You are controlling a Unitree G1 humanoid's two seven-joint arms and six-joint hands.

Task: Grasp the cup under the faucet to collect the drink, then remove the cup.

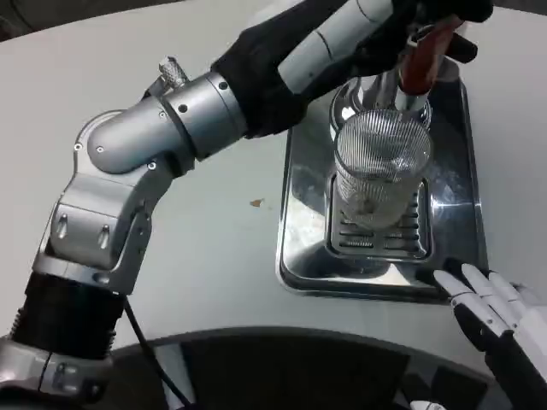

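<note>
A clear ribbed cup (380, 166) stands upright on the slotted grate (376, 243) of a shiny metal drip tray (299, 222), directly below the faucet. My left arm reaches across from the left, and my left hand (376, 30) wraps around the red tap handle (420, 61) above the cup. Whether any liquid is in the cup cannot be made out. At the tray's front right corner my right hand (491, 312) hovers with its fingers apart and nothing in them, well short of the cup.
The tray sits on a white table (214, 256) whose curved front edge runs along the bottom. A small brown speck (256, 203) lies left of the tray. My left forearm (171, 120) spans the table's left half.
</note>
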